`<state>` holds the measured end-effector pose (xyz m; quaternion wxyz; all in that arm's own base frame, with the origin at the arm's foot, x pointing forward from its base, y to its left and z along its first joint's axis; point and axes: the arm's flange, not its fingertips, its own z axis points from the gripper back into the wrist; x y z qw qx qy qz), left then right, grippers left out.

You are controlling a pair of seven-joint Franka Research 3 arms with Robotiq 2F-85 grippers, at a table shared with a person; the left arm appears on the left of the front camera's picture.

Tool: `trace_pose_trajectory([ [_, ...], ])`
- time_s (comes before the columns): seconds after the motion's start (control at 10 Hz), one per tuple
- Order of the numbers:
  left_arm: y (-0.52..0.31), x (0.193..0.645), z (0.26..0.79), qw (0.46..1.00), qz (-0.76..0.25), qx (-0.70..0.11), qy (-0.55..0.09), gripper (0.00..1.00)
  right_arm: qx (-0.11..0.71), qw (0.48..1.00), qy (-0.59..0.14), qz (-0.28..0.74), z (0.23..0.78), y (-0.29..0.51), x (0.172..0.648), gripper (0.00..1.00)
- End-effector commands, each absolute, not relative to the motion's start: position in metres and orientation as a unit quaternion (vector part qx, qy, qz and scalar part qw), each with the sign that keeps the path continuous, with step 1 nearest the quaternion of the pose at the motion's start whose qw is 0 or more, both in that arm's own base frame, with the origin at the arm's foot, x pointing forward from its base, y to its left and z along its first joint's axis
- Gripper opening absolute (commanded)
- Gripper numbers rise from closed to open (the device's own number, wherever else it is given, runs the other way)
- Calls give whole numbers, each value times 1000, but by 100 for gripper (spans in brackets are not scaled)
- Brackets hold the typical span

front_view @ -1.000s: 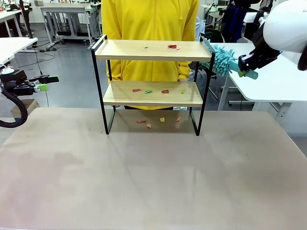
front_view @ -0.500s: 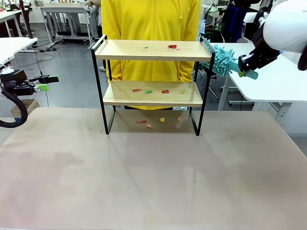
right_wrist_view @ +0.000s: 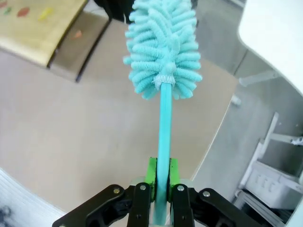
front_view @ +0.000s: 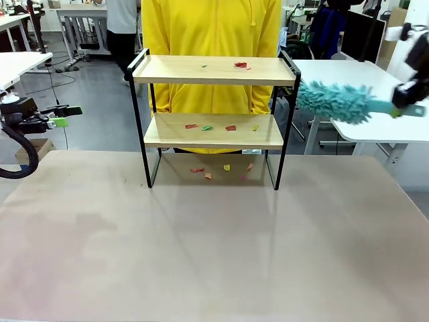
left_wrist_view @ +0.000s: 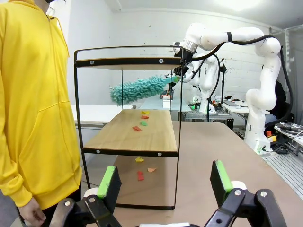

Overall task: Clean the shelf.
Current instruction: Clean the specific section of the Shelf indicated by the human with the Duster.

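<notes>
My right gripper (right_wrist_view: 161,172) is clamped on the thin handle of a teal duster (right_wrist_view: 163,42), green pads pressed against it from both sides. The fluffy head sticks straight out ahead of the fingers. In the front view the duster (front_view: 332,102) lies nearly level, and the shelf (front_view: 174,69) stands just past its tip, on the side away from my right gripper (front_view: 407,100). The tip sits at a height between the two boards, close to the shelf's near end posts (I cannot tell whether it touches them).

My left gripper (left_wrist_view: 165,182) has its jaws wide apart with nothing between them. Straight ahead of it the shelf (left_wrist_view: 151,139) shows end-on, with the duster (left_wrist_view: 139,88) beyond its far end.

Paper scraps (front_view: 240,65) lie on the top board, with more on the lower board and on the table (front_view: 214,255) beneath. A person in a yellow hoodie (front_view: 211,27) stands right behind the shelf, across it from my grippers.
</notes>
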<state>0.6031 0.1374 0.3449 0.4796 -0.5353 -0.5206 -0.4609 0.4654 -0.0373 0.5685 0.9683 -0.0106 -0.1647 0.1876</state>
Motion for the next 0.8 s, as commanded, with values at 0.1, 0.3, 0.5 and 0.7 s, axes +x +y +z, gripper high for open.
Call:
trace_pose_trajectory([
  [0.1,136,602,348,477,-464,-532,-524,100,-71,943,-43,321,578,-61,425,13],
  [0.3,136,602,348,477,-464,-532,-524,100,-53,917,17,394,577,-62,391,13],
  [0.5,136,602,348,477,-464,-532,-524,100,-10,865,72,496,565,-38,351,13],
  [0.7,136,602,348,477,-464,-532,-524,100,23,821,84,565,556,-6,332,13],
])
